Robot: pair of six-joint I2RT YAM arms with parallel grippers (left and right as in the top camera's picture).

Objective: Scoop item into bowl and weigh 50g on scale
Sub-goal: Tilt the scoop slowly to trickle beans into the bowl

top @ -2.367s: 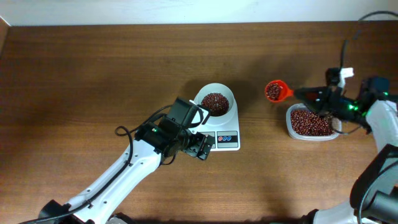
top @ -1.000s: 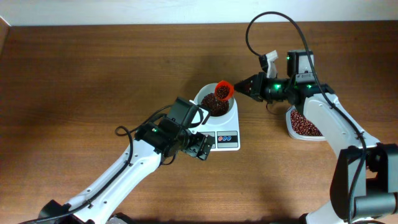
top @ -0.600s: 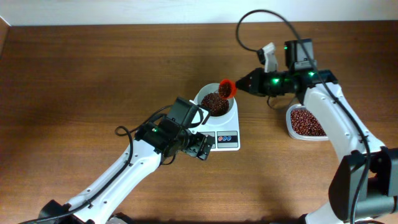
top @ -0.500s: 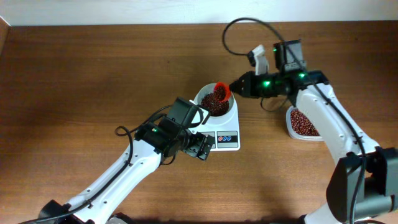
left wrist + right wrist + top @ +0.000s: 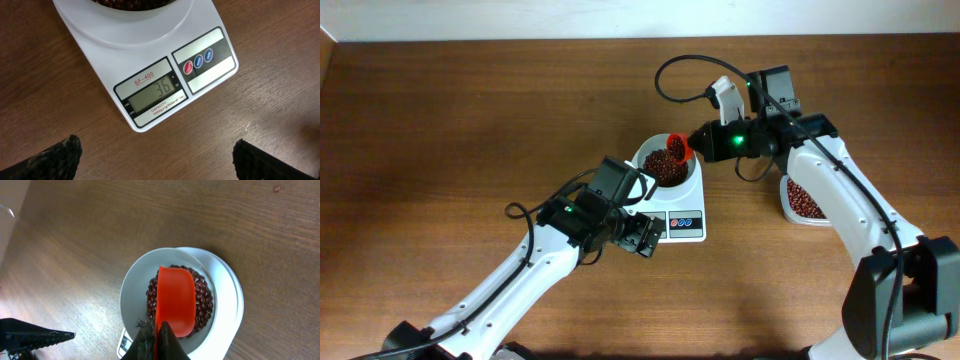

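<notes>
red scoop (image 5: 681,150), earlier full and well away, now tipped over beans (image 5: 204,300) in bowl (image 5: 131,287) on scale (image 5: 125,60), on worktop (image 5: 470,120); right gripper (image 5: 157,339) jaws pinching its handle. left gripper (image 5: 157,160) jaws spread. only left wrist shows display (image 5: 152,92): 36.

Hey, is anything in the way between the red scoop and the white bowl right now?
Nothing visible. The right end effector holds the scoop directly over the bowl, just above the beans already in it.
</notes>
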